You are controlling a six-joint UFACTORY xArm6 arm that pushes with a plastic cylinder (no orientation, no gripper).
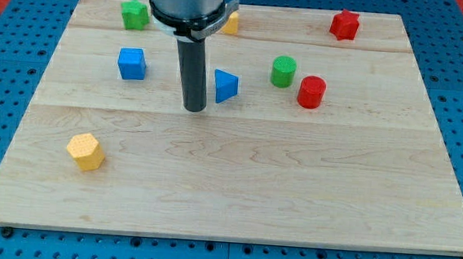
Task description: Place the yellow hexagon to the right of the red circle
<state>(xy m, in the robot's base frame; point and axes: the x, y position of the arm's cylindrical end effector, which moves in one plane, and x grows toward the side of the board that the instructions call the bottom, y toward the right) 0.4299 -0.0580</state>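
Note:
The yellow hexagon lies near the board's lower left. The red circle stands at the right of centre, just below and right of a green circle. My tip rests on the board near the centre, well up and right of the yellow hexagon and far left of the red circle. A blue triangle sits just right of the rod.
A blue cube lies left of the rod. A green block sits at the top left. A yellow block is partly hidden behind the arm at the top. A red star is at the top right. The wooden board lies on a blue pegboard.

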